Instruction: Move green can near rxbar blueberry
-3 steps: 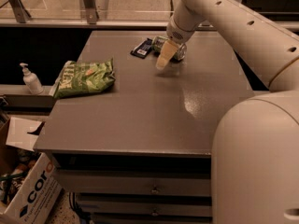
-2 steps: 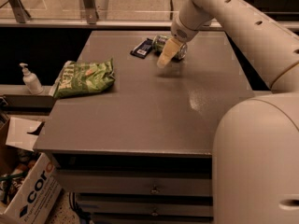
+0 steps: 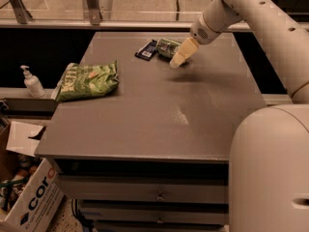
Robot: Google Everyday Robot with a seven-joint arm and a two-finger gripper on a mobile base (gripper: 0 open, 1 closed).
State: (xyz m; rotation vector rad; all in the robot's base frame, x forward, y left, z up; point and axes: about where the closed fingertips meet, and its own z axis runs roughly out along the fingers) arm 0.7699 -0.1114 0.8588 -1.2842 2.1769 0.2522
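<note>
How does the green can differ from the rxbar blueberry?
The green can is rounded and green; the rxbar blueberry is flat and dark. The can rises higher than the bar. Both lie close together, far across the table; the gripper is just right of the can.

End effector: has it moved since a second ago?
Yes. The end effector has shifted slightly right, away from the rxbar blueberry, which has stayed put. It now hangs at the right end of the green can.

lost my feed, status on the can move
Gripper at far side, right beside green can. Can lying next to rxbar blueberry. Chip bag well clear.
</note>
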